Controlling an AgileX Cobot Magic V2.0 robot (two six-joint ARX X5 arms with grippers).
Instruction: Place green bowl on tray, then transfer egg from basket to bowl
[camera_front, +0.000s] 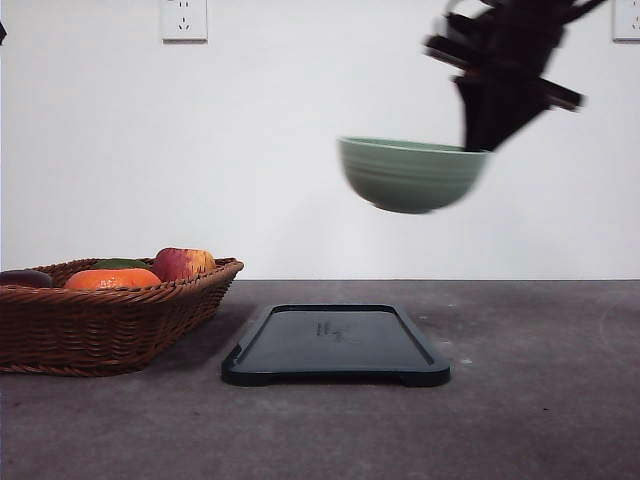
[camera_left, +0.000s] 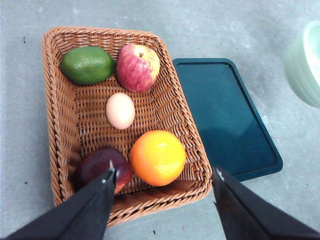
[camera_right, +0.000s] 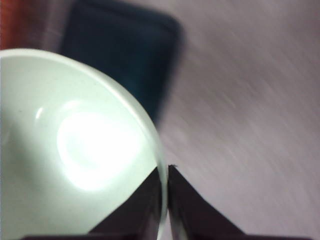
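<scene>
bowl: the green bowl (camera_front: 411, 174) hangs high in the air, tipped a bit, above the tray (camera_front: 336, 343) and a little to its right.
right gripper (camera_right: 163, 186): pinched tight on the bowl's rim, one finger inside, one outside.
key gap: you need to bring the bowl straight down and a bit left to land it flat on the tray.
tray: long side runs away from you, nothing on it.
left gripper (camera_left: 163, 176): spread wide, holding nothing, hovers over the basket (camera_left: 57, 127).
egg (camera_left: 120, 111): sits mid-basket, betw. the apple (camera_left: 137, 67) and the orange (camera_left: 157, 157). Left arm is nearer for that pick.
</scene>
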